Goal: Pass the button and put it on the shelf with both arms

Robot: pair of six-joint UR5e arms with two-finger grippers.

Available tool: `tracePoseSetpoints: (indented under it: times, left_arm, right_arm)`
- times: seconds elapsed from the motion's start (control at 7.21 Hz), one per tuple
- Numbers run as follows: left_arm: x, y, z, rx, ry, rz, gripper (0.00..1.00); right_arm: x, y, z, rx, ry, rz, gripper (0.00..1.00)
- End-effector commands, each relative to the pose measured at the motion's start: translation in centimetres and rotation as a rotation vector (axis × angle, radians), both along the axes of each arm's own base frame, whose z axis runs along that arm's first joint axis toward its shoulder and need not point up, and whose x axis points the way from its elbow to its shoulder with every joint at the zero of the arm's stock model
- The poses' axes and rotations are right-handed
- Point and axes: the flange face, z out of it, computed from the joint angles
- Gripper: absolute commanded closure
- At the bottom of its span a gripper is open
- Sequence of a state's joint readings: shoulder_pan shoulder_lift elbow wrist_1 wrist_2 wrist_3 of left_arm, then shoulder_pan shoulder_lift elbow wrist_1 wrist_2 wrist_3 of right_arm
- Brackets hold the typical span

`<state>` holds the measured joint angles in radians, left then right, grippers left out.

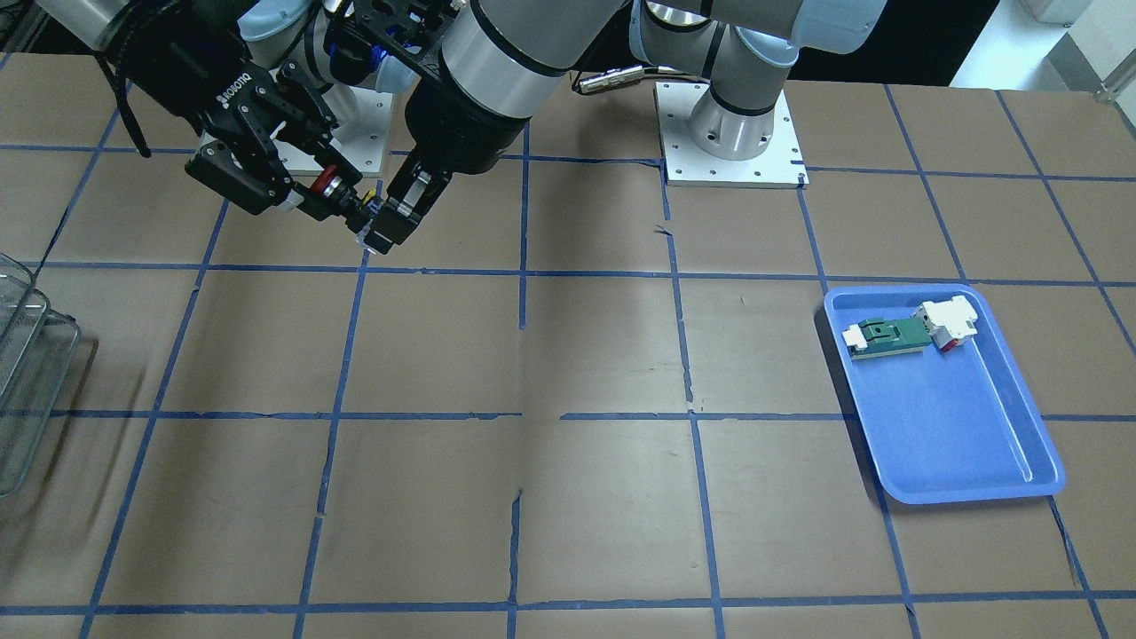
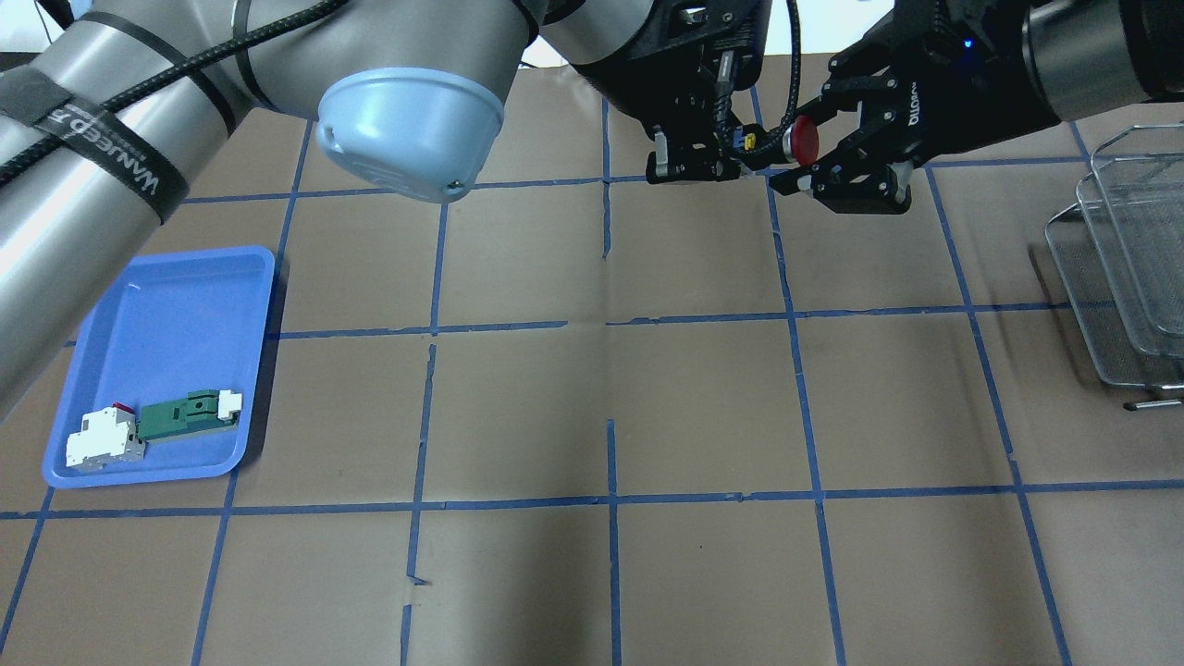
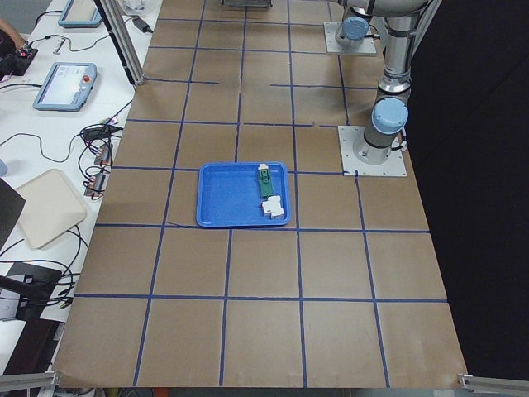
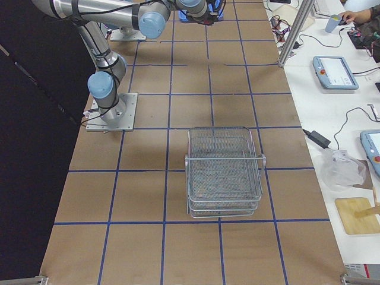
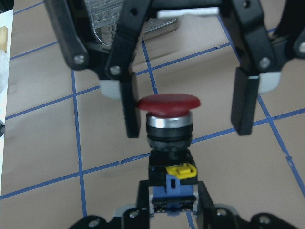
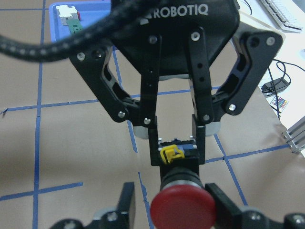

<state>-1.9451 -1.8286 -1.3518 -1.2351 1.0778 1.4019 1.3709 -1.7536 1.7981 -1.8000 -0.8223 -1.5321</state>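
Observation:
The button point(image 2: 801, 140) hangs in mid-air between my two grippers, above the table's far side. My left gripper point(image 2: 740, 165) is shut on its bluish base, seen clearly in the left wrist view point(image 5: 173, 202). The button's red cap point(image 5: 168, 102) points at my right gripper point(image 2: 814, 148), which is open, its fingers point(image 5: 245, 102) on either side of the cap with a gap on one side. The right wrist view shows the cap point(image 6: 182, 206) between my open right fingers. The wire shelf point(image 2: 1124, 268) stands at the table's right end, also in the exterior right view point(image 4: 224, 172).
A blue tray point(image 2: 166, 287) at the left holds a green-and-white connector part point(image 2: 185, 414) and a white block with red point(image 2: 102, 439). Brown table with blue tape grid. Arm bases point(image 1: 732, 133) sit at the back edge.

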Motion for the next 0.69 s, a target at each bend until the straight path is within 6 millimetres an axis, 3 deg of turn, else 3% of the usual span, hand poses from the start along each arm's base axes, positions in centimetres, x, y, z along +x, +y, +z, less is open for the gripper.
tracePoseSetpoints:
  times: [0.0, 0.14, 0.28, 0.42, 0.55]
  left_arm:
    - [0.1, 0.2, 0.4, -0.002, 0.000, 0.010, 1.00]
    - [0.1, 0.2, 0.5, 0.004, 0.003, 0.025, 1.00]
    - [0.0, -0.1, 0.3, 0.008, 0.020, 0.037, 0.22]
    - [0.1, 0.2, 1.1, 0.013, 0.029, 0.057, 0.00]
    - [0.3, 0.6, 2.0, 0.020, 0.028, 0.090, 0.00]
  right_arm:
    - [0.0, 0.1, 0.3, -0.008, 0.000, 0.002, 1.00]
    - [0.1, 0.1, 0.3, -0.009, -0.001, 0.002, 1.00]
    - [0.1, 0.1, 0.4, -0.009, -0.001, 0.002, 1.00]
    - [0.1, 0.3, 0.6, -0.013, 0.000, 0.002, 1.00]
    - [0.1, 0.5, 0.7, -0.018, 0.001, 0.002, 1.00]
